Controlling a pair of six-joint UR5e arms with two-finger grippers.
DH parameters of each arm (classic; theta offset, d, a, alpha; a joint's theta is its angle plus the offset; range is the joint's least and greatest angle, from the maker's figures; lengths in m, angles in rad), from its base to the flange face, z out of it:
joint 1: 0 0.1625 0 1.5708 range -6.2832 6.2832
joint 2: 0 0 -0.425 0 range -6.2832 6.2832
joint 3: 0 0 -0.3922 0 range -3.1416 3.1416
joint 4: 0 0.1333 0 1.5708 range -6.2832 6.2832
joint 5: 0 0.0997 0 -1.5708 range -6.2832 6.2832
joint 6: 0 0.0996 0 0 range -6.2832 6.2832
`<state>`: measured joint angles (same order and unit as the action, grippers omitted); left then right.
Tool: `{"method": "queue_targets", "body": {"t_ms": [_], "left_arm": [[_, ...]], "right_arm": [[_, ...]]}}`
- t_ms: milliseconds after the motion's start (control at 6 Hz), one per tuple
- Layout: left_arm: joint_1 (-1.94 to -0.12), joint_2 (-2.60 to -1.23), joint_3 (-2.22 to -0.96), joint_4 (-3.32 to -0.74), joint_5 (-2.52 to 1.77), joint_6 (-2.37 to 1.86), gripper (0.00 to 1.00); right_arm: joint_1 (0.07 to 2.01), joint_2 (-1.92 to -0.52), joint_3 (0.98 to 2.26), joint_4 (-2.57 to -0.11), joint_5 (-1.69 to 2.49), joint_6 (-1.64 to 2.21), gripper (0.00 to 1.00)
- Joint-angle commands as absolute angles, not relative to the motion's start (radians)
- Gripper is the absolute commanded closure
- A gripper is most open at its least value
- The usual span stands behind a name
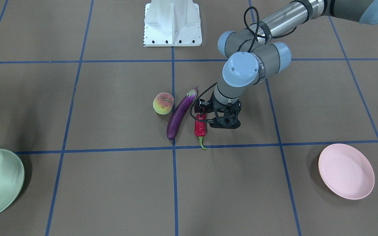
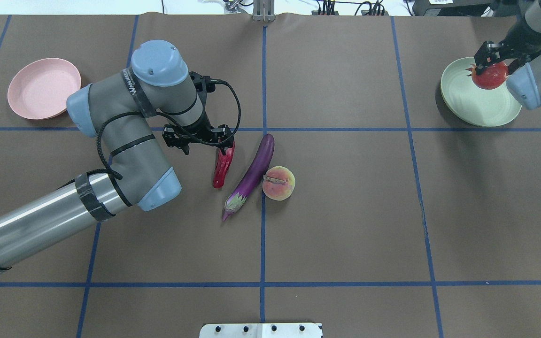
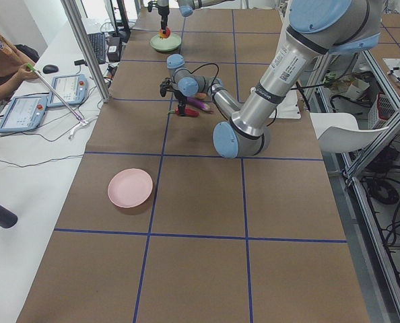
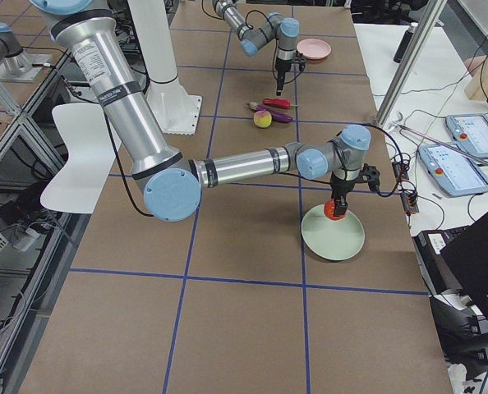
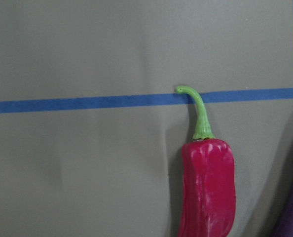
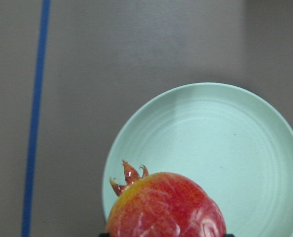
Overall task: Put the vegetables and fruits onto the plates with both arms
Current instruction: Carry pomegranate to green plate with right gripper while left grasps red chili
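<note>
Items listed left to right as the overhead view shows them, each placed against the eggplant. Pink plate (image 2: pixel 43 88): shallow, round, matte, pale; well left of the eggplant and farther back. Left gripper (image 2: pixel 225 148): black, lowered over the far end of the chili pepper (image 2: pixel 221 170), just left of the eggplant; its fingers are wide open above that end, not pinching it. Chili pepper: short, wrinkled, glossy red, with a thin curved green stem (its tip reaches a blue tape line); it lies beside the eggplant, apart from it. Eggplant (image 2: pixel 253 173): long, slightly curved, glossy purple, pale cap; it lies flat on the brown table (image 2: pixel 345 225). Peach (image 2: pixel 278 182): round, yellow-pink, creased; just right of the eggplant at its cap end. Mint green plate (image 2: pixel 477 110): round, matte, faintly ringed; well right of the eggplant. Red-orange fruit (image 2: pixel 490 75): round, bumpy, yellow-patched; clamped in the right gripper (image 2: pixel 491 66) over that plate's far side.
</note>
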<state>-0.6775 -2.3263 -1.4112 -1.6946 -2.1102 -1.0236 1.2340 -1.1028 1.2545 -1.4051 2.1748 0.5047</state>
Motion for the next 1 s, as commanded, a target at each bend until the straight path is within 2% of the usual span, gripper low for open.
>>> {"method": "queue_targets", "body": {"t_ms": [0,167,333,500,833], "left_arm": [[-0.664,-2.381,-1.336,-1.697,-2.088,-1.023,0.00],[-0.658,-2.385,-1.327,-1.697,-2.088,-1.025,0.01],[-0.652,-2.388,-1.318,-1.697,-2.086,-1.025,0.15],[-0.652,-2.388,-1.316,-1.698,-2.088,-1.025,0.43],[-0.641,-2.388,-1.315,-1.698,-2.088,-1.025,0.96]], "right_arm": [[1.241,-1.101,1.149,-1.382,2.143,0.497,1.00],[1.241,-1.109,1.088,-1.300,2.141,0.497,0.86],[1.239,-1.105,1.082,-1.293,2.144,0.500,0.01],[1.241,-1.104,1.098,-1.292,2.151,0.492,0.00],[1.255,-1.117,1.243,-1.325,2.201,0.486,0.00]]}}
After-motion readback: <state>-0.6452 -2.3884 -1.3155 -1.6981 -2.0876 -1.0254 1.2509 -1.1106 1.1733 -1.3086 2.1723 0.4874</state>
